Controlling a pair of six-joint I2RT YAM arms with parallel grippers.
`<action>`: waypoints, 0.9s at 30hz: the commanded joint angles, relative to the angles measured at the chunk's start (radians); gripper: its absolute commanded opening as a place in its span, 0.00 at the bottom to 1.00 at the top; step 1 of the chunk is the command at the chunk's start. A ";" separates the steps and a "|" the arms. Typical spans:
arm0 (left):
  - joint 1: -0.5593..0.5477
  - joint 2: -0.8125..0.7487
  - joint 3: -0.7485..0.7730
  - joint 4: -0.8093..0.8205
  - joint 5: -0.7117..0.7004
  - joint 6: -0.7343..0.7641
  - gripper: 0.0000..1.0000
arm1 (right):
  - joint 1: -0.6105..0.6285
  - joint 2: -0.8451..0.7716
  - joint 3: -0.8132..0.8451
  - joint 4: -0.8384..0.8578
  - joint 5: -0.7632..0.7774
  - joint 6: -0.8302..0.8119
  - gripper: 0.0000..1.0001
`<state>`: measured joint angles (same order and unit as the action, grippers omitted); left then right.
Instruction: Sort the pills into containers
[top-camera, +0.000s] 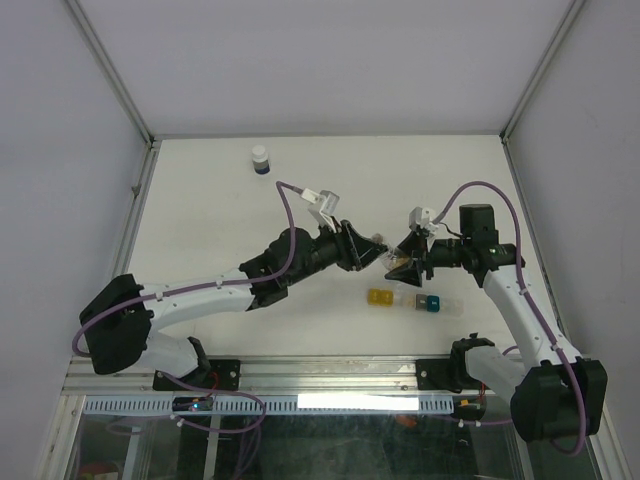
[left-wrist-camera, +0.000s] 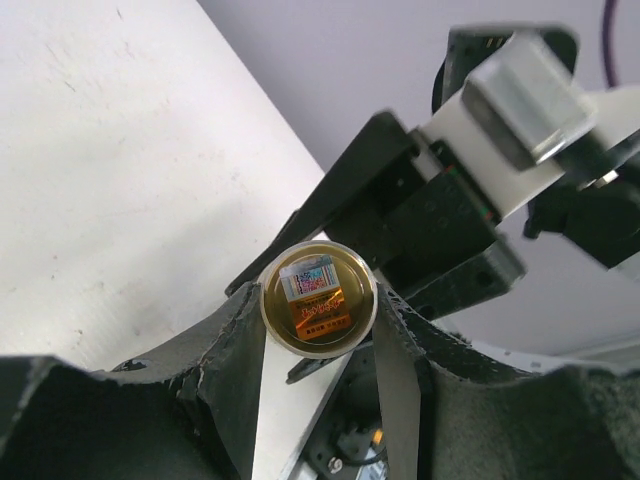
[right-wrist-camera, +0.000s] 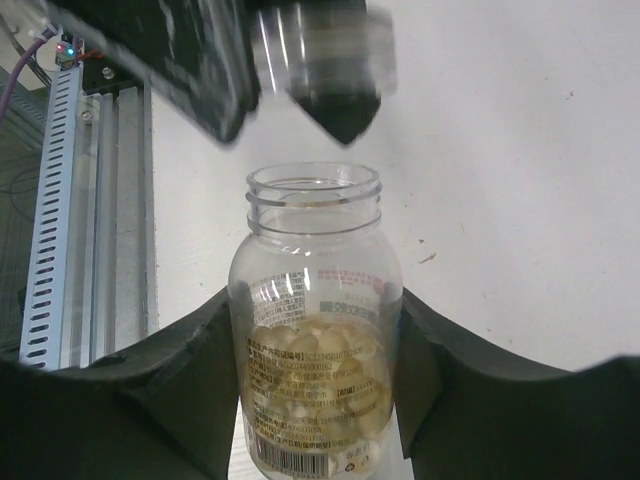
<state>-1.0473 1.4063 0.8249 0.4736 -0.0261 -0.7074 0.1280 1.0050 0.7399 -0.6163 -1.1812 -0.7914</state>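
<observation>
My right gripper (right-wrist-camera: 315, 312) is shut on a small clear vial (right-wrist-camera: 316, 330) that stands upright with its mouth open. Pale tan pills (right-wrist-camera: 325, 375) fill its lower half. My left gripper (left-wrist-camera: 318, 305) is shut on the vial's round gold-lined cap (left-wrist-camera: 318, 297), held just off the vial's mouth. From above, the left gripper (top-camera: 366, 251) and the right gripper (top-camera: 399, 263) meet tip to tip over the table's middle. The containers (top-camera: 405, 300), a strip of yellow, clear, teal and clear cells, lie just in front of the right gripper.
A white-capped dark blue bottle (top-camera: 260, 160) stands at the back of the table, left of centre. White walls (top-camera: 330, 60) close the table at the back and sides. A metal rail (top-camera: 300, 375) runs along the near edge.
</observation>
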 joint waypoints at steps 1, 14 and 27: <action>0.001 -0.099 0.009 0.020 -0.100 -0.090 0.00 | -0.005 0.000 0.009 0.037 0.021 0.023 0.00; 0.170 -0.154 -0.076 -0.225 -0.149 -0.007 0.00 | -0.018 -0.019 0.009 0.035 0.001 0.024 0.00; 0.440 -0.042 -0.095 -0.544 -0.279 0.076 0.08 | -0.024 -0.027 0.008 0.034 -0.003 0.024 0.00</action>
<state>-0.6456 1.3499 0.7174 -0.0002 -0.2207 -0.6704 0.1123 1.0061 0.7399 -0.6136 -1.1587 -0.7784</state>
